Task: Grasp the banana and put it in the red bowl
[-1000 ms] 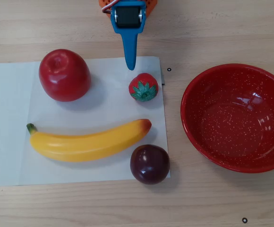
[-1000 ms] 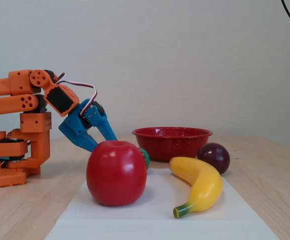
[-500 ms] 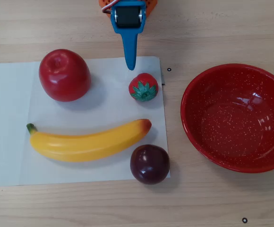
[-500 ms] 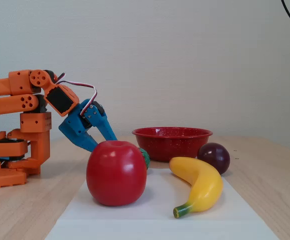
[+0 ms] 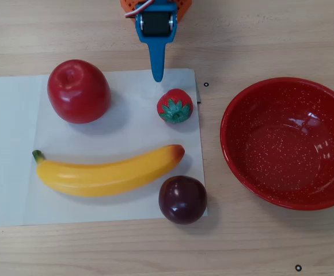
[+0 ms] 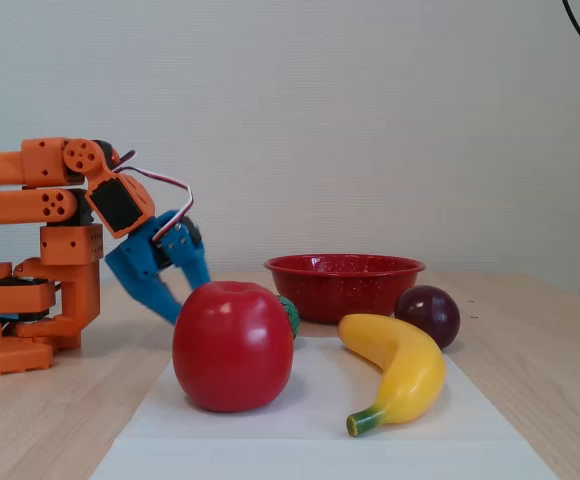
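Note:
The yellow banana (image 5: 106, 172) lies on its side on the white paper, with its green stem at the left and its orange-red tip at the right in the overhead view. In the fixed view it (image 6: 400, 365) lies at the front right. The red speckled bowl (image 5: 242, 155) stands empty on the wood table to the right of the paper, and it shows behind the fruit in the fixed view (image 6: 342, 285). My blue gripper (image 5: 157, 75) is open and empty at the paper's far edge, well away from the banana. It hangs low beside the orange arm (image 6: 175, 312).
A red apple (image 5: 78, 91) (image 6: 232, 345) sits at the far left of the paper (image 5: 6, 149). A strawberry (image 5: 175, 106) lies just below the gripper tip. A dark plum (image 5: 182, 199) (image 6: 428, 315) sits by the banana's tip. The arm base (image 6: 30, 300) stands at the left in the fixed view.

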